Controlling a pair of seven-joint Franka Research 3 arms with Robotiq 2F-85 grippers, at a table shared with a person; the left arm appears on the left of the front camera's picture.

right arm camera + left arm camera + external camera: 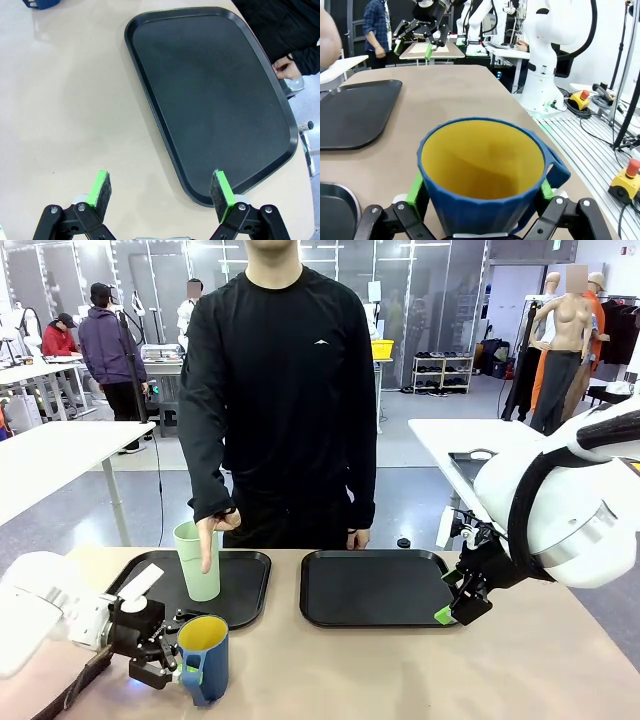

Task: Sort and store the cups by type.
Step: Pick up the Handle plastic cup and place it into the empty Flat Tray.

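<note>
Gripping the faceted blue mug [485,185] (glossy, yellow inside) at lower left of the front view, my left gripper [481,192] pads press its walls. My right gripper [162,195] gapes empty. Smooth mint tumbler [197,560] stands on the matte left tray [245,590].

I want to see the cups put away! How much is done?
Partly done: the green tumbler stands on the left tray, with the person's hand pointing beside it. In hand: the left gripper clamps the blue mug over the table. Left: placing the mug; the right tray has nothing on it.
</note>
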